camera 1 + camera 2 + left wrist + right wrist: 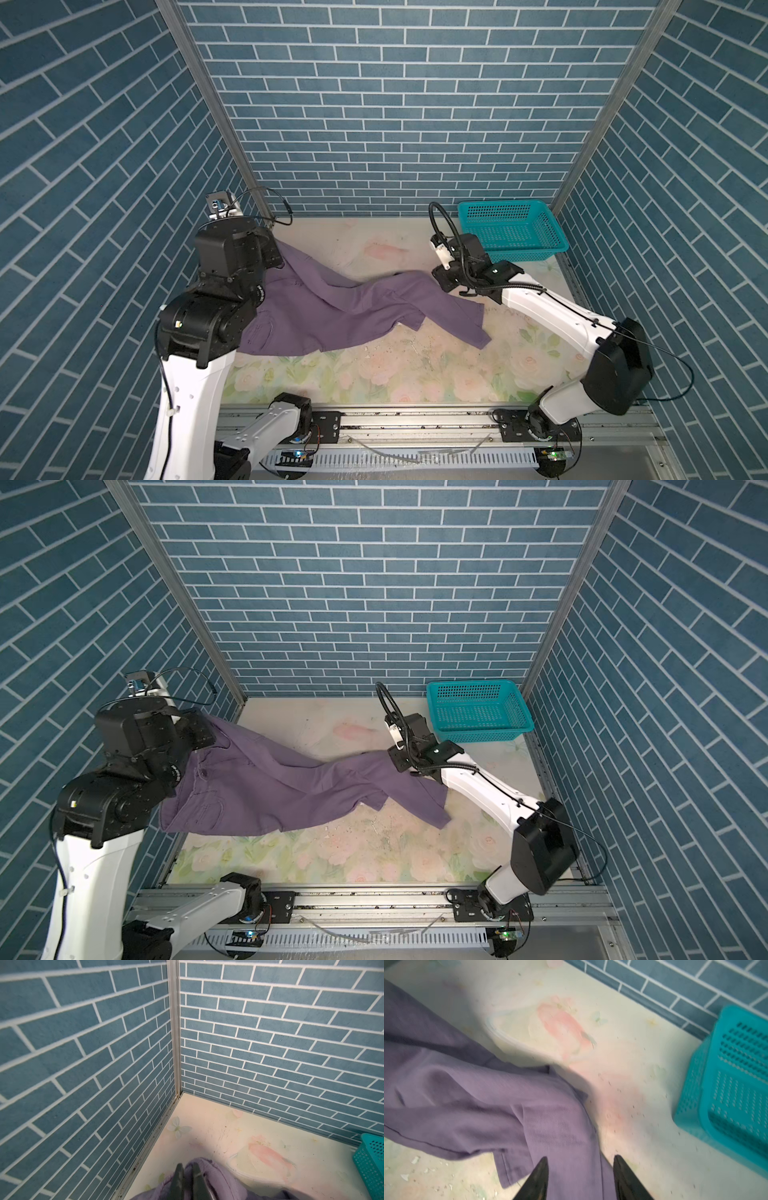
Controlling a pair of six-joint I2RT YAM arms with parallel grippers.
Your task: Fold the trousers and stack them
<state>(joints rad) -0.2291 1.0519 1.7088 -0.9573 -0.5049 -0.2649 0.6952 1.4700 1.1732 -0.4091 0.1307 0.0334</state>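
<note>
Trousers (332,307): light, limp cloth; take by waistband (198,766) and hems (436,816). Left gripper (187,1164) pinches waistband, nine o'clock; right gripper (580,1156) gapes, three o'clock.

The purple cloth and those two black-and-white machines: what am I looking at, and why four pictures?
Those machines are two robot arms, the left arm and the right arm, each ending in a two-fingered pincer. Two pictures come from two cameras overhead. The other two come from small cameras on the arms' wrists, looking past the fingers. On the flowered table lies a pair of purple trousers, and a teal basket stands in the far right corner. The left pincer is shut on the trousers' waist end and holds it raised. The right pincer is open over a trouser leg, gripping nothing.
</note>
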